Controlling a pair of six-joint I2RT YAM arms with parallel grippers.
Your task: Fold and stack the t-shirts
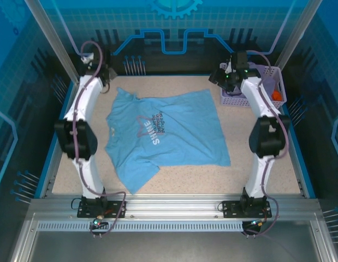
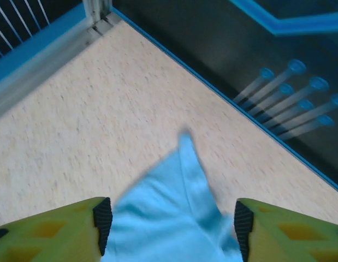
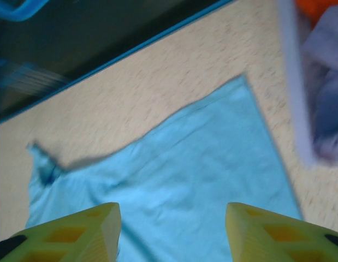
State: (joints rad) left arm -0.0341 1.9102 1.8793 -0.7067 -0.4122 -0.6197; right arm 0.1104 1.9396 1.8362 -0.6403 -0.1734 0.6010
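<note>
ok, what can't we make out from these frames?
- Small print on the blue t-shirt: top external, too small to read.
- Basket contents: top external, the right arm covers part of it; right wrist, blurred and cut by the frame edge, just orange cloth and lavender cloth.
</note>
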